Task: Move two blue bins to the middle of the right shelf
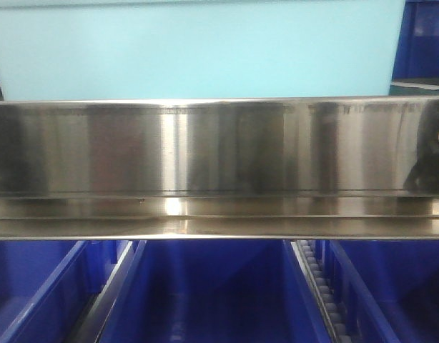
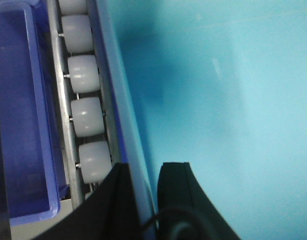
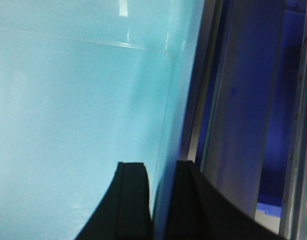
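Note:
A light blue bin (image 1: 198, 50) fills the top of the front view, just above and behind a steel shelf rail (image 1: 219, 150). In the left wrist view my left gripper (image 2: 143, 172) straddles the left wall of the light blue bin (image 2: 218, 100), one black finger outside, one inside, shut on that wall. On the other side my right gripper (image 3: 161, 170) is shut on the right wall of the same bin (image 3: 68, 100), with a finger on each side. Neither gripper shows in the front view.
Dark blue bins (image 1: 212, 293) sit side by side on the level below the rail, with a roller track (image 1: 316, 286) between them. White rollers (image 2: 86, 115) and another dark blue bin (image 2: 18, 100) lie left of the held bin. A dark blue bin (image 3: 248, 100) stands close on its right.

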Robot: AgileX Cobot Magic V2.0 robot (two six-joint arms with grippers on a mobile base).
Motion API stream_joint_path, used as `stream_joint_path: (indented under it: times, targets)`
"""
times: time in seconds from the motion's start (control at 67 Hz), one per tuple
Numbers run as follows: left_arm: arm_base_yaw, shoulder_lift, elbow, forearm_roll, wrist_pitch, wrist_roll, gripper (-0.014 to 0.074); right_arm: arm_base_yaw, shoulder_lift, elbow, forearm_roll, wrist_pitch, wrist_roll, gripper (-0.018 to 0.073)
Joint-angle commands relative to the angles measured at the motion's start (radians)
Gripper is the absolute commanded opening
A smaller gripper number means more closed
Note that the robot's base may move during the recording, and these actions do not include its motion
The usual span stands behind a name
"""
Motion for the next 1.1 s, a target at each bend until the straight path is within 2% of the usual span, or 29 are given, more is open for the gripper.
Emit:
stream_joint_path:
  times: [0.0, 0.224, 0.567, 1.09]
  targets:
    - [-0.002, -0.052, -0.014, -0.007, 0.01, 0.008, -0.0111, -0.001, -0.063, -0.002, -0.016, -0.007, -0.016, -0.0153]
    - [-0.002, -0.176, -0.082, -0.007, 0.01, 0.008, -0.0111, -0.001, -0.192, -0.063, -0.016, -0.007, -0.016, -0.0153]
    - [-0.002, -0.267, -0.298, -0.023, 0.033, 0.008, -0.0111, -0.001, -0.274, -0.244, -0.016, -0.007, -0.016, -0.0153]
    - [-0.002, -0.267, -0.313, -0.021, 0.027, 0.008, -0.0111, -0.001, -0.272, -0.254, -0.016, -0.007, -0.016, -0.0153]
